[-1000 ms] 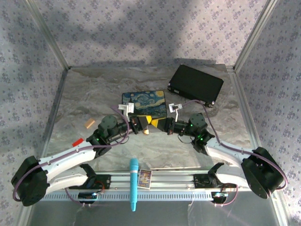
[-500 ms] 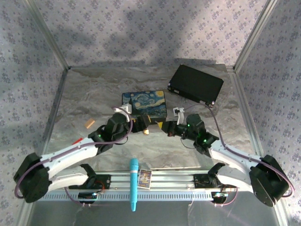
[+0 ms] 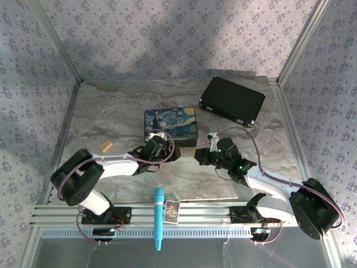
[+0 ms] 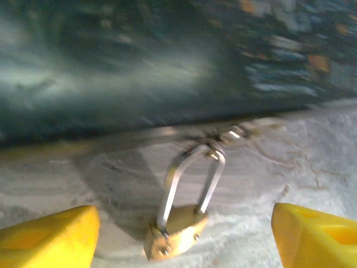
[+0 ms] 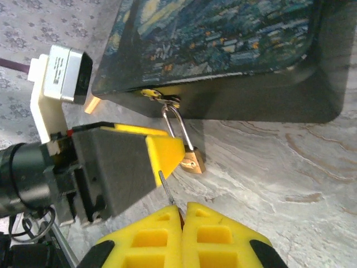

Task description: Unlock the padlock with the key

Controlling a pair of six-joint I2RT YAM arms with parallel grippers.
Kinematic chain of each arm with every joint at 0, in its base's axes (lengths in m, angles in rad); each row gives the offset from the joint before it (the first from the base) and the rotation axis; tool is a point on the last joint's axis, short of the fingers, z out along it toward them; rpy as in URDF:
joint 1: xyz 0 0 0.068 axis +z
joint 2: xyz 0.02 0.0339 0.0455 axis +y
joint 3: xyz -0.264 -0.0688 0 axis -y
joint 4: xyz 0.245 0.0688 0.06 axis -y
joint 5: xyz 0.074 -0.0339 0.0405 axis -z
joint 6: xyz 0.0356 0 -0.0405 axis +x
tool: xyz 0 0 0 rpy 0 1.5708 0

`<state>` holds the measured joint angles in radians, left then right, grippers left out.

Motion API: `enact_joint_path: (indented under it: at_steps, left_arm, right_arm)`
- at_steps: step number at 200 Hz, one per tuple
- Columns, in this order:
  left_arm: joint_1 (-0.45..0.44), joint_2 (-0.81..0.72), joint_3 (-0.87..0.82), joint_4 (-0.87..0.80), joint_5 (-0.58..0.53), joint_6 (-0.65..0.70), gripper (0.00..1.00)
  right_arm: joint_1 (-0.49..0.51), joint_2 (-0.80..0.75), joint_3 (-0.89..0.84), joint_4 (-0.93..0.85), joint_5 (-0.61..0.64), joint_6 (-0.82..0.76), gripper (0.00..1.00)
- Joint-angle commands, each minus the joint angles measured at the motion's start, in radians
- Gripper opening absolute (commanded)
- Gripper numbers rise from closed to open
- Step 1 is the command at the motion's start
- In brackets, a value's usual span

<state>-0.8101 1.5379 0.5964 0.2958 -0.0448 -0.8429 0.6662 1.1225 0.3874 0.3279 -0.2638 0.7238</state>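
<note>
The right gripper [image 5: 182,210] pinches the key [image 5: 166,190] just beside the padlock [image 5: 192,161] hanging from the tin [image 5: 223,33].

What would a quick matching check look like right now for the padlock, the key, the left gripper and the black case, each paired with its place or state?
Things:
1. padlock
2. key
3. left gripper
4. black case

Places or states:
A. far right, behind the tin
B. open, one yellow finger on each side of the padlock
C. hanging at the tin's front edge
D. pinched in the shut right gripper

Pairs: 1-C; 2-D; 3-B; 4-A
</note>
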Motion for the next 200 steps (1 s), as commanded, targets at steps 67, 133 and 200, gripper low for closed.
enact_joint_path:
  at_steps: [67, 133, 200]
  left_arm:
    - [0.001, 0.061, -0.032, 0.17, 0.039, -0.03, 0.4]
    - [-0.029, 0.093, -0.017, 0.126, -0.023, -0.029, 0.23]
    - [-0.113, 0.157, 0.015, 0.135, -0.179, -0.092, 0.37]
  right_arm:
    - [-0.002, 0.04, -0.021, 0.004, 0.034, -0.007, 0.0]
    - [0.002, 0.178, -0.007, 0.104, -0.003, 0.035, 0.0]
    - [0.001, 0.245, -0.015, 0.168, -0.003, 0.071, 0.0]
